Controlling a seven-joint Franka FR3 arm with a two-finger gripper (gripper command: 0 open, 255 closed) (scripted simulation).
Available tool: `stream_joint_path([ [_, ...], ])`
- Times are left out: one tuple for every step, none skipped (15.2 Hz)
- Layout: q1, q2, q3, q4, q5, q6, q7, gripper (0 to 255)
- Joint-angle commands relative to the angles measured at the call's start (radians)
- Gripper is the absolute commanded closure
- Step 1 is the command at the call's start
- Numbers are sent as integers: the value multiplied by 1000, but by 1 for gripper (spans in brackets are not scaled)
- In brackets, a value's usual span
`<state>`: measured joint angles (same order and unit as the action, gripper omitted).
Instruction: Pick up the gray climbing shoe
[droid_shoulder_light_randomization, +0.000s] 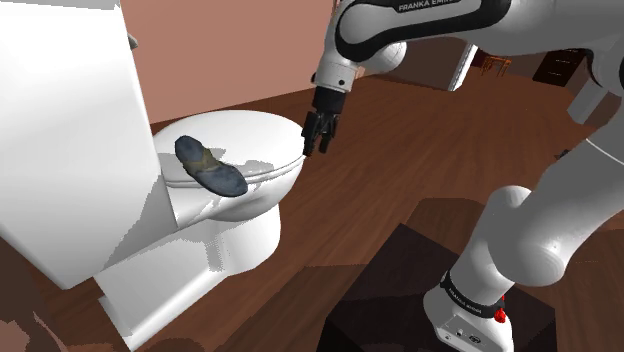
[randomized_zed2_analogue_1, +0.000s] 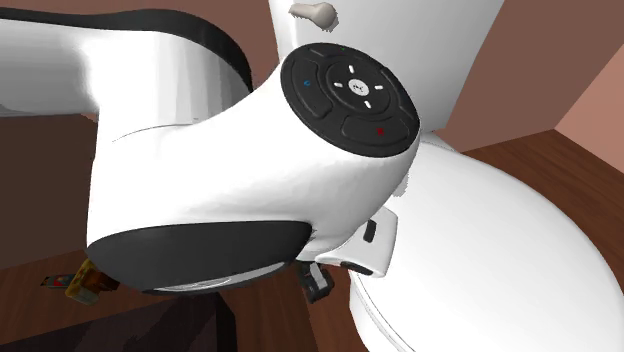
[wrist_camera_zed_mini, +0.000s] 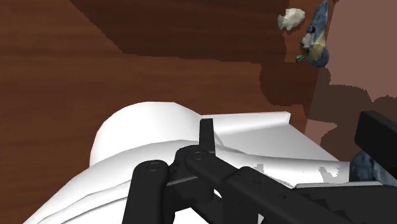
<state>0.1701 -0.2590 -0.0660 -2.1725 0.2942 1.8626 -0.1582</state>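
The shoe (droid_shoulder_light_randomization: 210, 167) lies untouched on the toilet lid (droid_shoulder_light_randomization: 255, 132) — the tool (droid_shoulder_light_randomization: 316, 143) hovers near the rim, open or closed unclear; the grasp remains.

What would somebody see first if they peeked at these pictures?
Probably the gray climbing shoe lying on the closed lid of a white toilet, at the shoulder view's left. Next, the big white robot arm reaching from the lower right, its black gripper hanging beside the lid's front edge.
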Motion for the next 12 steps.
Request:
stream_joint_path([
  [18, 56, 4, 44, 46, 20, -17, 0],
  [26, 86, 6, 68, 67, 28, -27, 0],
  [33, 115, 8, 93, 89, 35, -37, 0],
  [40, 144, 11, 119, 111, 41, -47, 0],
  [46, 173, 14, 147, 132, 46, -56, 0],
  [52, 202, 17, 175, 153, 50, -66, 0],
  [58, 231, 20, 204, 174, 53, -75, 0],
  [62, 260, 24, 235, 194, 55, -83, 0],
  [67, 289, 28, 266, 214, 56, -91, 0],
  [71, 318, 33, 299, 233, 56, -99, 0],
  [74, 347, 38, 332, 252, 55, -106, 0],
  [77, 376, 43, 367, 271, 54, -112, 0],
])
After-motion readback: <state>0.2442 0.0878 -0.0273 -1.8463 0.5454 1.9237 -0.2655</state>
